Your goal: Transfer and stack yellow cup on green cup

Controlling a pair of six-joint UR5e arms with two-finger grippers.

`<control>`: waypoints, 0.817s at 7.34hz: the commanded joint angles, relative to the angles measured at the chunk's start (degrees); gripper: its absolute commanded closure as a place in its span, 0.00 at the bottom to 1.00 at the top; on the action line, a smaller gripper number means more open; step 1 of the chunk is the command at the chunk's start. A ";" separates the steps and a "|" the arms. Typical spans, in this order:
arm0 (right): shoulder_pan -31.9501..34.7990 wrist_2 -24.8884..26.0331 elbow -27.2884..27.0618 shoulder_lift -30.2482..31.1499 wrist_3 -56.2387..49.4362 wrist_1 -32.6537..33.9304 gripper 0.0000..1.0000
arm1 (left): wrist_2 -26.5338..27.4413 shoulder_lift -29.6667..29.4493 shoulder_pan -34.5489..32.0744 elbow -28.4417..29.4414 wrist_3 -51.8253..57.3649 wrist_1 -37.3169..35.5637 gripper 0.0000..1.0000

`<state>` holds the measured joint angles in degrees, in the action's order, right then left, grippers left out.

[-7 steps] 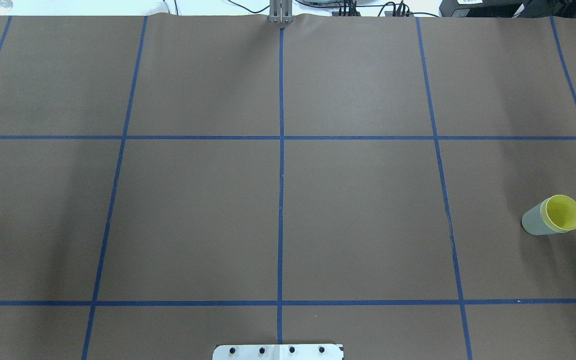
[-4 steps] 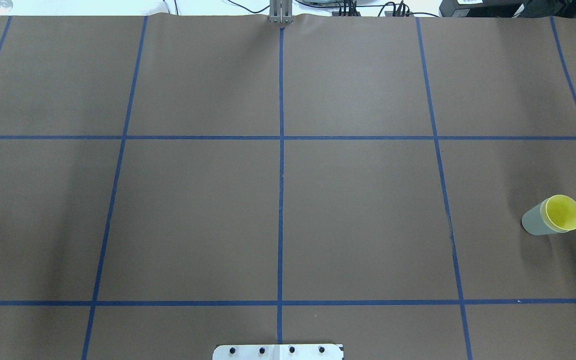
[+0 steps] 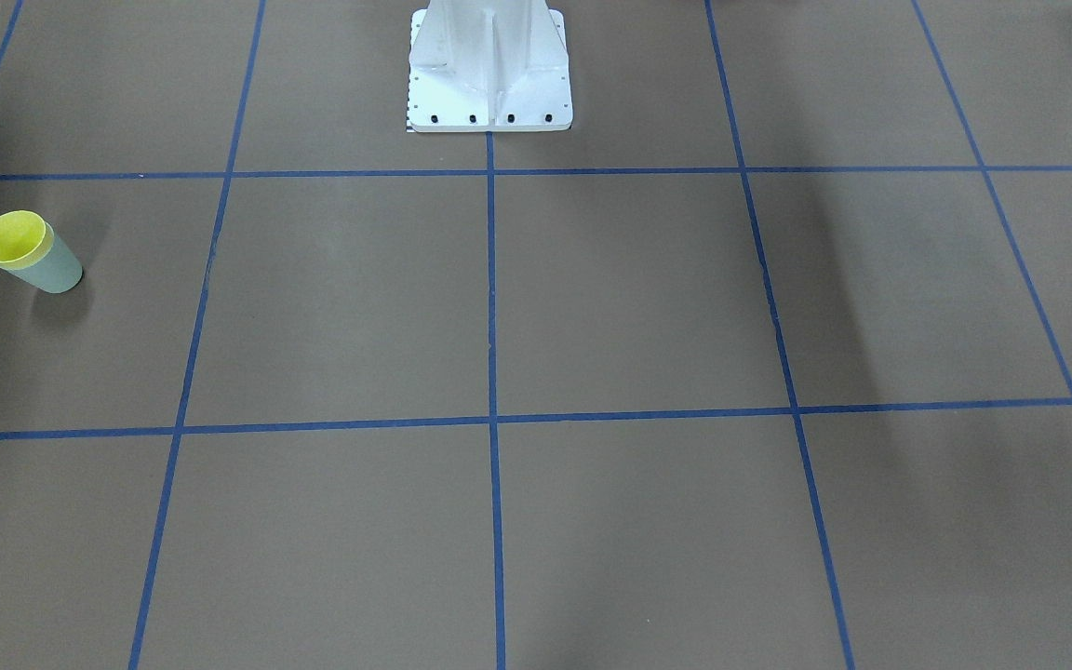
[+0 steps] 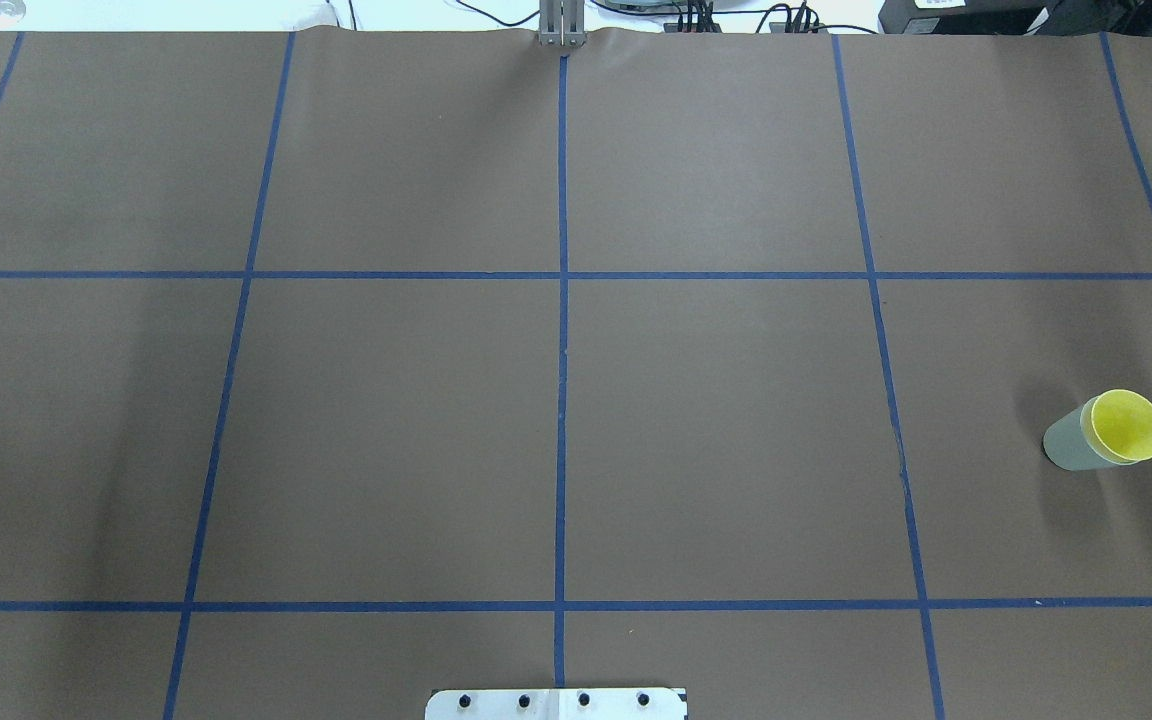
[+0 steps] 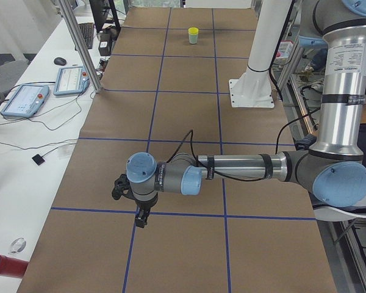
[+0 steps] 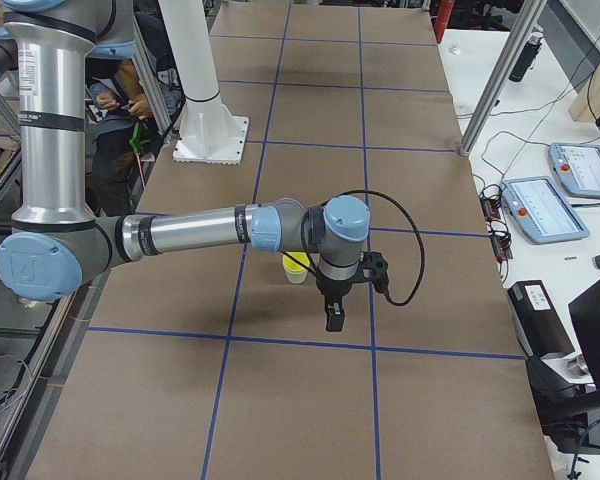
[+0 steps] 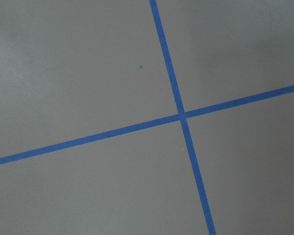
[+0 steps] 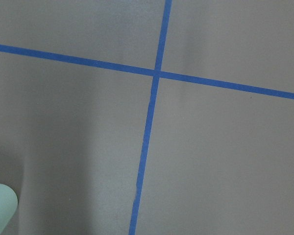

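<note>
The bright yellow tapered plastic cup (image 4: 1128, 425) sits nested inside the pale green tapered plastic cup (image 4: 1066, 447). Both stand upright, mouths up, near the right edge of the counter (image 4: 736, 450).

Surroundings: brown paper (image 4: 386, 430) is covering the table (image 5: 189, 256), blue tape (image 4: 562, 400) marking out a grid. Two teach pendants (image 5: 70, 79) are lying on the white side bench (image 5: 18, 177) beside an aluminium post (image 5: 80, 46).

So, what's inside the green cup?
The yellow cup sits nested in the green cup. Only its rim and its open, seemingly empty inside show. The green wall covers its lower body.
</note>
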<state>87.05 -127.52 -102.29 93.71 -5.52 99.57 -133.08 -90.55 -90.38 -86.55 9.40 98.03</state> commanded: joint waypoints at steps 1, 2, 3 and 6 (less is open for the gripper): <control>0.05 -0.36 0.43 0.07 -0.02 0.01 0.00 | 0.01 1.08 -1.45 0.15 -0.08 -0.29 0.00; 0.05 -0.45 0.43 0.07 -0.02 0.01 0.00 | 0.01 0.99 -1.64 -0.11 -0.09 -0.21 0.00; 0.05 -0.45 0.43 0.07 -0.02 0.01 0.00 | 0.01 0.72 -1.64 -0.72 -0.09 -0.90 0.00; 0.05 -0.45 0.43 0.07 -0.02 0.01 0.00 | 0.27 0.72 -1.38 -4.86 0.09 -5.66 0.00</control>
<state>87.12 -127.97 -101.89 93.78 -5.54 99.58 -132.97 -90.14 -91.92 -90.38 9.36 93.12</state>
